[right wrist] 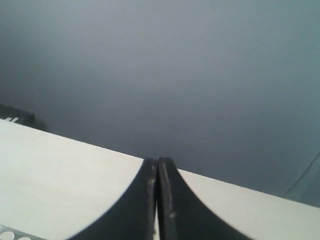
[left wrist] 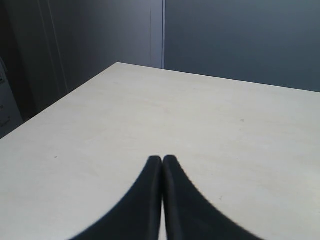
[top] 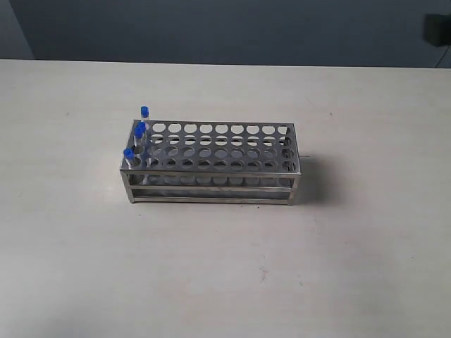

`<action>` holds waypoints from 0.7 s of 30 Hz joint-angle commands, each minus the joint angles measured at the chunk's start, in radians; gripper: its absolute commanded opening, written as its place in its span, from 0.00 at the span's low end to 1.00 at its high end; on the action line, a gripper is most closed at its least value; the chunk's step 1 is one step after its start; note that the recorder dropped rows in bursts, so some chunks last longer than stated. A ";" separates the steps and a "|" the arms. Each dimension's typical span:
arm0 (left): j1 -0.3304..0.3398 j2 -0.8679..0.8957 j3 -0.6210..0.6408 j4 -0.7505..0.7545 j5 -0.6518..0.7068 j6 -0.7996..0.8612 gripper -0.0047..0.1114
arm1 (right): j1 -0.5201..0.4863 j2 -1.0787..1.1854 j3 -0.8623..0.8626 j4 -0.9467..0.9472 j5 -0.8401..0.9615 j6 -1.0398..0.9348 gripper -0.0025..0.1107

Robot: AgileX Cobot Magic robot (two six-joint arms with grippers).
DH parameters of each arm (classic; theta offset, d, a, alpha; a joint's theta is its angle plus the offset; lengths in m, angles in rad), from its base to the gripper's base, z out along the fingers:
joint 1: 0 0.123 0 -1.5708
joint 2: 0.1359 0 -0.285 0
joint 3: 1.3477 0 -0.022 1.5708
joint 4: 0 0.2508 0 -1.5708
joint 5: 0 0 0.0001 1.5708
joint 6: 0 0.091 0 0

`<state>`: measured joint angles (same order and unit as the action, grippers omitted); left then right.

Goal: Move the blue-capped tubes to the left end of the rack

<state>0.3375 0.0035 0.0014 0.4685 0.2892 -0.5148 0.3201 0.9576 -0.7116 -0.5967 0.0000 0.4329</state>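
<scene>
The silver metal rack (top: 218,158) stands in the middle of the table in the exterior view. The blue-capped tubes (top: 141,129) stand upright in the holes at its left end, with caps at the back (top: 144,110), in the middle and at the front corner (top: 129,153). Part of my right arm shows in the exterior view. My left gripper (left wrist: 162,158) is shut with nothing between its black fingers, over bare table. My right gripper (right wrist: 157,160) is also shut and empty, pointing toward the table's far edge. A sliver of the perforated rack top (right wrist: 7,234) shows in the right wrist view.
The pale table (top: 225,267) has bare surface all round the rack. A dark wall (top: 225,28) stands behind the table's far edge. Part of my right arm shows at the upper right.
</scene>
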 commanded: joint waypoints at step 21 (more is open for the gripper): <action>0.001 -0.004 -0.001 0.001 0.001 -0.002 0.05 | -0.041 -0.449 0.126 0.051 0.179 0.041 0.02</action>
<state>0.3375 0.0035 0.0014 0.4685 0.2892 -0.5148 0.2860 0.5114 -0.5983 -0.5718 0.1729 0.4701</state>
